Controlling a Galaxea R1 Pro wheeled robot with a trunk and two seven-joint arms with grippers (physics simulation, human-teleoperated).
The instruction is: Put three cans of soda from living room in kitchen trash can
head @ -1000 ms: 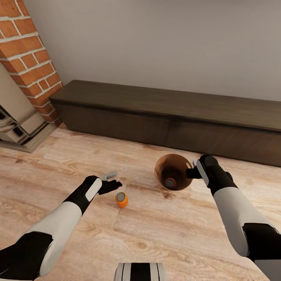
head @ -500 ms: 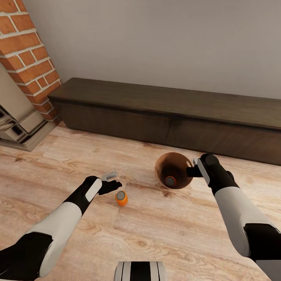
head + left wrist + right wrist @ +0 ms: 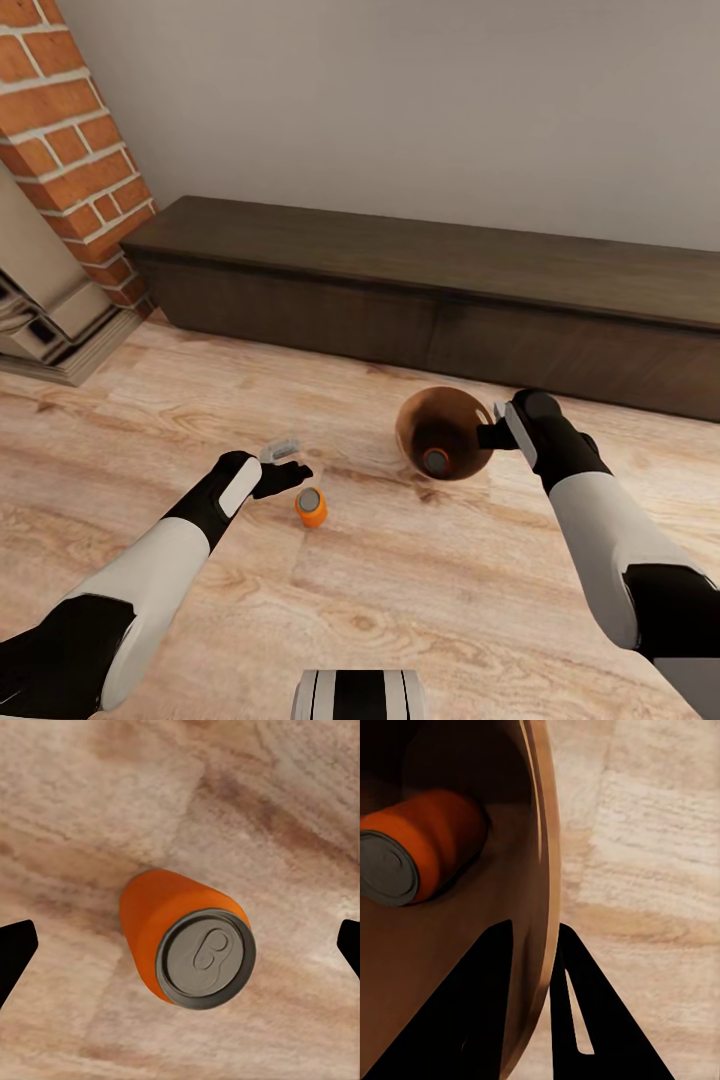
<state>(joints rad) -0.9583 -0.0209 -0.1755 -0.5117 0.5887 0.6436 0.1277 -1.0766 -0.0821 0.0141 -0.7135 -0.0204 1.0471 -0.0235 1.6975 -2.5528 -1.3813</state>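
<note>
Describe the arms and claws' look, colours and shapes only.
Both arms have white forearm shells over black upper segments and black wrists with a light grey-white panel. The left claw has one pale grey finger and one black; the right claw is black. Wrist views show flat black tapered fingers. No cables visible.

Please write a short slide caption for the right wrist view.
Right hand pinching the bin rim, an orange can lying inside.

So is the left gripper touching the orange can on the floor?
Apart. In the left wrist view, bare floor shows between the orange can and both fingertips of the left gripper.
</note>
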